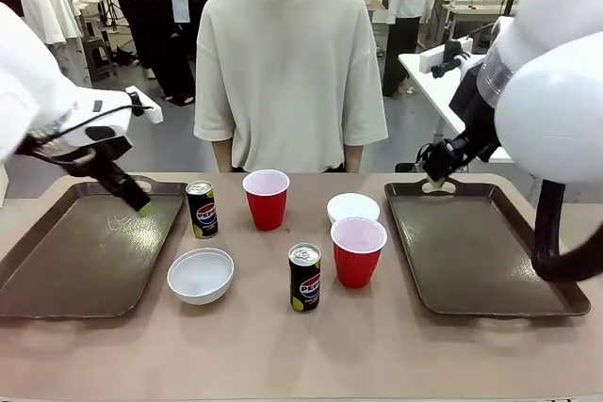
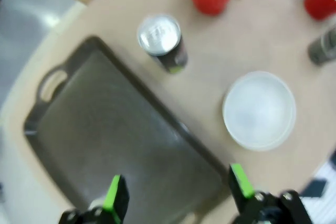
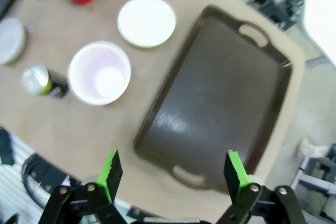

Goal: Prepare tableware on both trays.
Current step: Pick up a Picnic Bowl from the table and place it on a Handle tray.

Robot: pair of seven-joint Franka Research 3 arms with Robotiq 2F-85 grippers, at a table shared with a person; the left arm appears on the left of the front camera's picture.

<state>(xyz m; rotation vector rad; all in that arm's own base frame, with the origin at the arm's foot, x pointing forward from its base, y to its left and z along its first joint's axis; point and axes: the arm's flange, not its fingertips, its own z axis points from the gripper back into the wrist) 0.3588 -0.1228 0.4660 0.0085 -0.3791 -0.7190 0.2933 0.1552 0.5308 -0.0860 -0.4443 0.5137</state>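
White arms [image 1: 556, 91] carry black end effectors [image 3: 172, 157] with green pads [image 3: 110, 174].

Light: bright, even, from overhead.
Shadows: short, soft, on the worktop [image 1: 283, 345].
Glare: pale sheen on left tray [image 1: 85, 261] and right tray [image 3: 220, 87].
Blur: both wrist views soft and smeared; front view sharp.
Edges: slight wide-angle bending in wrist views.

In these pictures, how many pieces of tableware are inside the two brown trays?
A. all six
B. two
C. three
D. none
D: the far cup, near cup, far bowl, near bowl, far can and near can all stand on the table, between the left tray and the right tray.
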